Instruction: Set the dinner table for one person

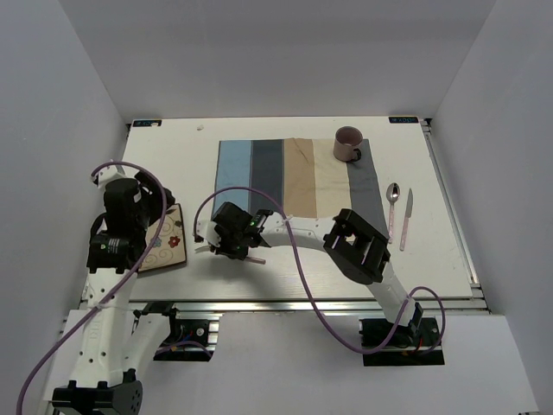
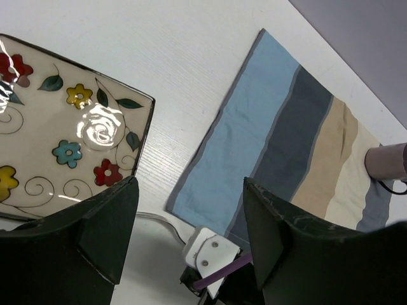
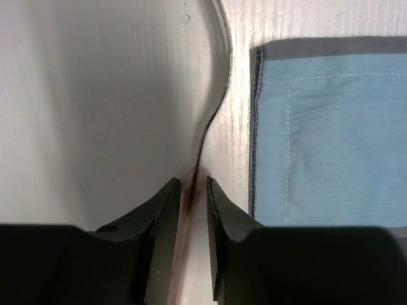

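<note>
R gripper [image 3: 194, 190] clamped on thin utensil [image 3: 199, 155], prob. fork, beside placemat [image 3: 318, 127] edge, L gripper [image 2: 191, 190] jaws apart by plate [image 2: 63, 127] corner, bare dinner table [image 1: 173, 147] between

The off-white bench [image 1: 173, 156] carries a placemat [image 1: 294, 177] striped light blue, dark grey, beige, cream and slate, a cream plate [image 1: 168, 242] with red, blue and yellow flowers, a mauve mug [image 1: 348, 143], and a pink-handled spoon [image 1: 392, 203], knife [image 1: 406, 220] and utensil [image 1: 257, 258].

Left claw [image 2: 189, 184] spread wide above dinner table [image 2: 178, 51]; floral plate [image 2: 63, 133] near striped placemat [image 2: 280, 146], not touching.
</note>
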Controlling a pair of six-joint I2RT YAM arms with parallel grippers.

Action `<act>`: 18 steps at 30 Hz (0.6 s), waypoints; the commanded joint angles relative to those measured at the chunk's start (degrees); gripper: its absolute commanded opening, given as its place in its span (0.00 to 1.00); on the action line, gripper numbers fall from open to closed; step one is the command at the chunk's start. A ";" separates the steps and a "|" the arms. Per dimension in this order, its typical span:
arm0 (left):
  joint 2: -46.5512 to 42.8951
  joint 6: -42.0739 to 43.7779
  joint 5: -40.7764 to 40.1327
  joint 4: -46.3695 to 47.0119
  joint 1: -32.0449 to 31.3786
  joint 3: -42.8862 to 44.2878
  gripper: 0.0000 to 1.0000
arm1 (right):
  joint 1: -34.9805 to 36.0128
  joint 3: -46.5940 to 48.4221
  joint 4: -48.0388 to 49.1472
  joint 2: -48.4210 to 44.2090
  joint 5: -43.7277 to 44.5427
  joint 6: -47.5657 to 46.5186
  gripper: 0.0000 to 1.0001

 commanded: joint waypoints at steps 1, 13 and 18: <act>0.25 1.11 -1.15 0.59 0.18 3.08 0.76 | 0.31 0.06 0.39 1.02 1.86 -0.35 0.24; 4.29 1.46 1.83 6.57 0.18 6.42 0.73 | -1.35 -7.85 5.48 -13.65 -3.67 0.00 0.00; 5.43 1.29 2.45 7.98 0.18 6.33 0.73 | -7.84 -4.43 5.48 -15.33 -1.75 11.83 0.00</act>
